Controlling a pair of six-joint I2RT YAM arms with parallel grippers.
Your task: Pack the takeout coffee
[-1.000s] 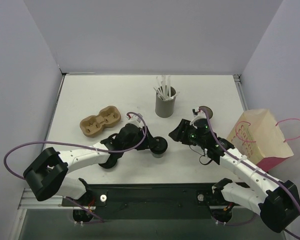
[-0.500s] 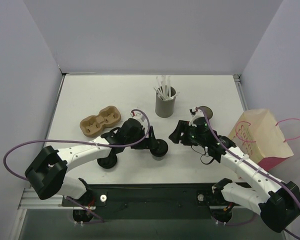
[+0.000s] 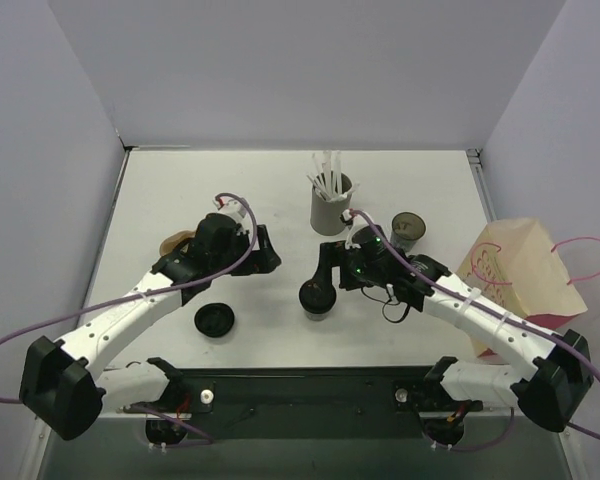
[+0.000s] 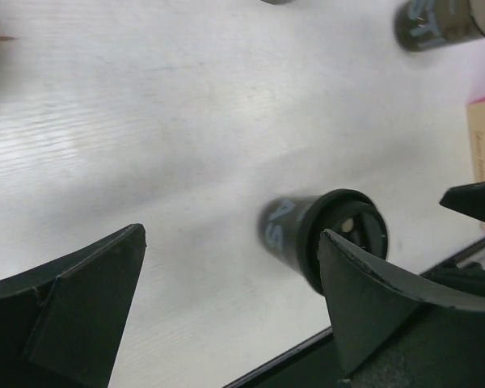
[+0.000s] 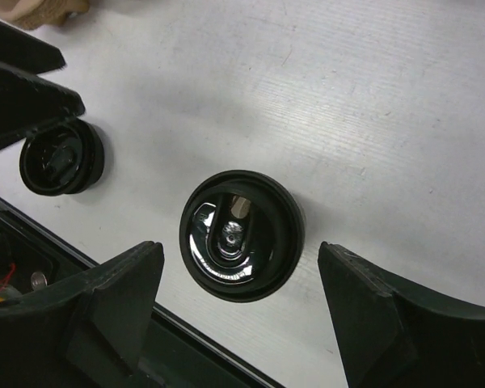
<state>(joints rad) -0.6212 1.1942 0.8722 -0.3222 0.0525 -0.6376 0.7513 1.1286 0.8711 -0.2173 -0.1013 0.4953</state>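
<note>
The takeout coffee (image 3: pixel 317 297), a short dark cup with a black lid on it, stands near the table's front middle. It also shows in the left wrist view (image 4: pixel 323 234) and in the right wrist view (image 5: pixel 238 234). My right gripper (image 3: pixel 326 268) is open and hovers right above the cup, with the jaws wide on either side of it (image 5: pixel 241 252) and not touching it. My left gripper (image 3: pixel 264 252) is open and empty (image 4: pixel 230 283), off to the cup's left over the cardboard cup carrier (image 3: pixel 176 243). A pink and tan paper bag (image 3: pixel 525 275) lies at the right.
A second dark cup without a lid (image 3: pixel 409 228) stands at the back right (image 4: pixel 436 20). A loose flat black lid (image 3: pixel 214 320) lies at the front left (image 5: pixel 61 158). A grey holder of white straws (image 3: pixel 331 205) stands behind the middle.
My left gripper has left the lidded cup and drawn back to the left, over the carrier. My right gripper has moved left to above the cup. The loose lid is now uncovered.
</note>
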